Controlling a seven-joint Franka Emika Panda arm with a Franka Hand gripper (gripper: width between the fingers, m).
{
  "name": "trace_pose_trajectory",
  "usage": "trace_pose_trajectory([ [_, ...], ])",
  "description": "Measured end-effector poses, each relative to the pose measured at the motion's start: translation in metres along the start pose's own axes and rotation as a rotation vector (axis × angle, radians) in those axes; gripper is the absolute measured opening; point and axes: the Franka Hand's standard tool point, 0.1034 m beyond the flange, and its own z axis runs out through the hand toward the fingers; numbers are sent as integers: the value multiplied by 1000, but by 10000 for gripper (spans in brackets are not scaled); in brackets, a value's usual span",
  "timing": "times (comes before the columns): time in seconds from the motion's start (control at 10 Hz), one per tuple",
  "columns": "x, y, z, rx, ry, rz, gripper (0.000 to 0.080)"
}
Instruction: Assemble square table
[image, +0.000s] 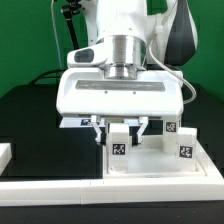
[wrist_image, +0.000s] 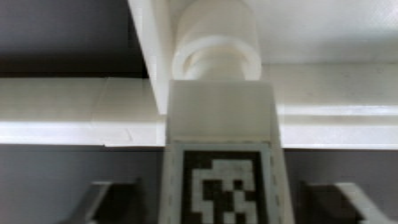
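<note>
Jaws stood apart on either side of a white tagged leg (image: 119, 139), with a dark gap showing between each finger (wrist_image: 111, 200) and the leg in the wrist view, so nothing was clamped. That leg stood upright on the square tabletop (image: 160, 160), which lay flat on the black table (image: 40, 120). Two more tagged legs (image: 184, 149) stood at the exterior view's right. The gripper (image: 119, 128) hung directly above the first leg.
</note>
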Motion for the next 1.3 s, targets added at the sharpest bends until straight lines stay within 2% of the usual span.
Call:
trace_pose_trajectory([
  [0.1,0,0,0,0,0,0,494],
  [0.2,0,0,0,0,-1,0,616],
  [0.3,0,0,0,0,-1,0,639],
  [0.8,1,0,-1,2,-7,2,648],
  [0.9,5,1,-7,26,-71,14,648],
  [1.0,18,4,-20,42,-96,26,648],
  [1.2,19,3,-16,59,-148,34,648],
  [1.3,15,-3,-12,85,-228,48,648],
])
